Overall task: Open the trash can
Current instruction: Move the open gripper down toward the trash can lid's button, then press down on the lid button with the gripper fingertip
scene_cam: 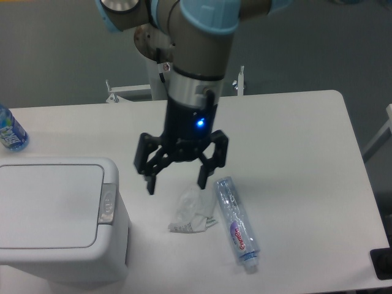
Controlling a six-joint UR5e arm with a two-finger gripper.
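My fingers (pixel 176 182) hung spread wide apart and empty above the counter (pixel 294 159), with the crumpled wrapper (pixel 193 211) just below them and the clear bottle (pixel 237 223) lying just beside it on the side away from the bin. The trash can (pixel 58 220) stood at the near left corner of the counter, lid flat and shut, apart from me. Its grey push-button (pixel 108 203) sat on the rim edge that faced me, a narrow oblong whose long axis ran along that edge, near to far, so the opening side of the bin pointed toward my fingers and, I judged, the hinge lay along the opposite edge. The bin itself looked longer left to right than near to far (though the frame cut its left side off, so I could not be sure). What worried me was the width of my spread: coming down on so slim a button, one finger could land on the lid and press it shut while the other missed altogether. A low approach could also drag the wrapper or nudge the bottle, and a sideways push might slide the bin instead of releasing the latch.
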